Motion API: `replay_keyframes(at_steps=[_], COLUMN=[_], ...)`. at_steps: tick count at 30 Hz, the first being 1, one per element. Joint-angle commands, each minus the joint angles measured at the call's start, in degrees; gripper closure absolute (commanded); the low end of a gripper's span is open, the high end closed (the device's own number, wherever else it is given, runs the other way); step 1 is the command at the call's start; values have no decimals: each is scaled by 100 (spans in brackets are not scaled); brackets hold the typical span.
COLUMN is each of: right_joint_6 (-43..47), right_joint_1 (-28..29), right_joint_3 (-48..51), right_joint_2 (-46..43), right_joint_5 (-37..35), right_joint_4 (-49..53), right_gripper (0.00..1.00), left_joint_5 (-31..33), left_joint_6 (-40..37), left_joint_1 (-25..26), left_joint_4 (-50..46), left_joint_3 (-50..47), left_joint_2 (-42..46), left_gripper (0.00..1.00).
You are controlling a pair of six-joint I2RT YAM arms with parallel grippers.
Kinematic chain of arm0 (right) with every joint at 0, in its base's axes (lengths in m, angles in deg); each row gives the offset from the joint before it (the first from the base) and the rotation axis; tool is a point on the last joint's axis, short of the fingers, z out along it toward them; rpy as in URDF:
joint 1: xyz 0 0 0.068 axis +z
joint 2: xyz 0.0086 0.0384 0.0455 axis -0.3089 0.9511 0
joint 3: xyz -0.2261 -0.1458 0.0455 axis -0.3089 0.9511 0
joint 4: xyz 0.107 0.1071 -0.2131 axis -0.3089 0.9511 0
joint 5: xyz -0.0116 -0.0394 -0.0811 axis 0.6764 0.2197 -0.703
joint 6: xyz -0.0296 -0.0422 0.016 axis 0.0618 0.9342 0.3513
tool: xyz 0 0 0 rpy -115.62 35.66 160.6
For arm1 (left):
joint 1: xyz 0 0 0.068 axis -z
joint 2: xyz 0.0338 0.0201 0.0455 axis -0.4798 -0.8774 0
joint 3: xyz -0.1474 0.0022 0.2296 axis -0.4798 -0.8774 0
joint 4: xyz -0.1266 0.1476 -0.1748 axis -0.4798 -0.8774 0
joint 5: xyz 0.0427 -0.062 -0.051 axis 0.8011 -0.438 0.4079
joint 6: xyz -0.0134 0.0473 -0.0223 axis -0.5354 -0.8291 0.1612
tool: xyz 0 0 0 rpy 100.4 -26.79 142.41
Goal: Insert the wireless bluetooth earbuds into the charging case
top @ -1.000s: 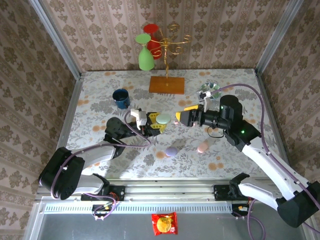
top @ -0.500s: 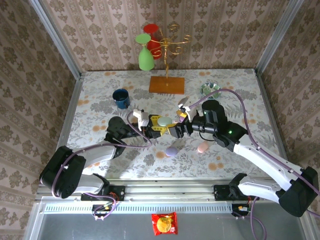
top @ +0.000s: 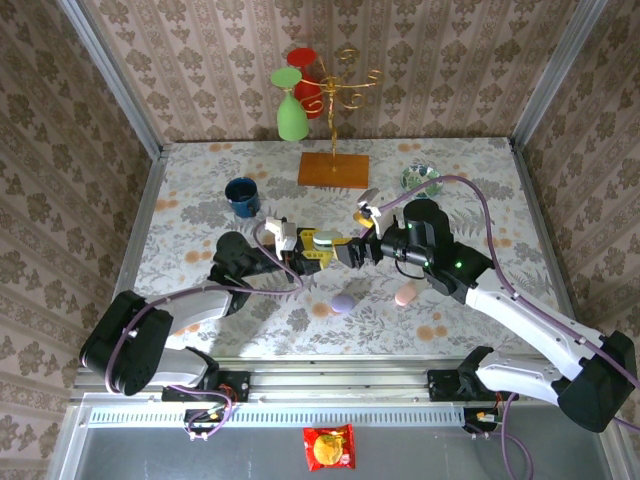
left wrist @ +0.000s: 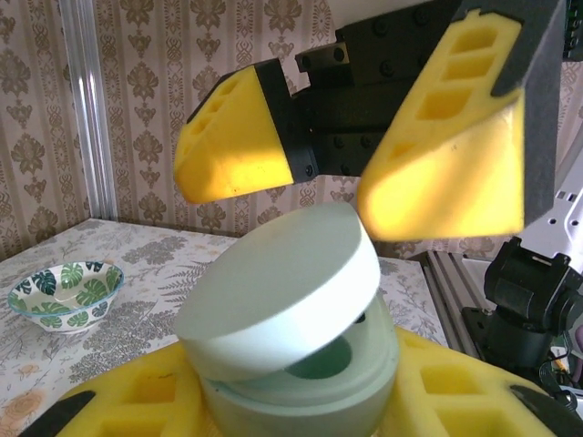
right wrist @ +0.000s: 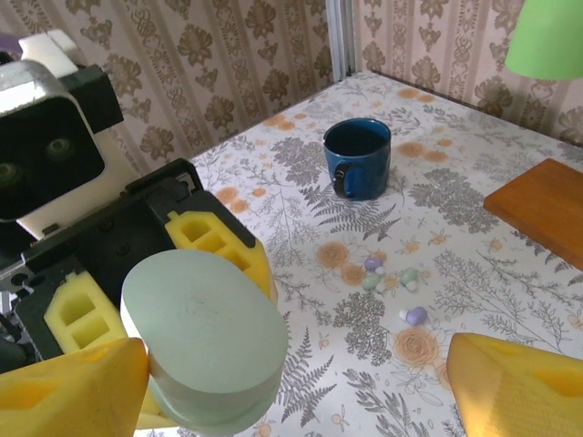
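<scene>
A mint green charging case (left wrist: 301, 382) sits between the yellow fingers (left wrist: 127, 401) of my left gripper (top: 318, 248), which is shut on its base. Its lid (left wrist: 278, 291) is tilted ajar, and the green hollow inside shows. My right gripper (right wrist: 296, 391) is open wide, and its left fingertip (right wrist: 82, 391) is right beside the case (right wrist: 205, 337). In the left wrist view its two yellow fingers (left wrist: 237, 137) hang just above the lid. Several tiny lilac, mint and whitish earbuds (right wrist: 412, 315) lie loose on the tablecloth beyond the case.
A blue mug (top: 242, 195) stands at the back left. A wooden base with a gold rack (top: 333, 168) holds green and red glasses. A leaf-patterned bowl (top: 420, 178) is at the back right. A lilac case (top: 343, 302) and a pink case (top: 405, 294) lie nearer the front.
My right arm has swung left and turned its wrist, bringing its open fingers up to the mint case. The left arm has barely moved.
</scene>
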Motion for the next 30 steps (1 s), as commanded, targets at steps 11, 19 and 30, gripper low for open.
replay_keyframes(at_steps=[11,19,30], right_joint_6=[-495,-563,-1290], right_joint_1=[-247,-256,-278], right_joint_3=[-351,-365,-120], right_joint_2=[525,417,116], right_joint_5=[-280,339,138], right_joint_4=[-323,-354,-625], right_gripper=[16,16,16], left_joint_5=[-292,-57,366], left_joint_6=[-106,-74,-185], left_joint_1=[30,-61,-467], left_joint_4=[174,145,165], left_joint_3=[-79,-125,-159], left_joint_2=[273,296,263], left_gripper=[63,63,62])
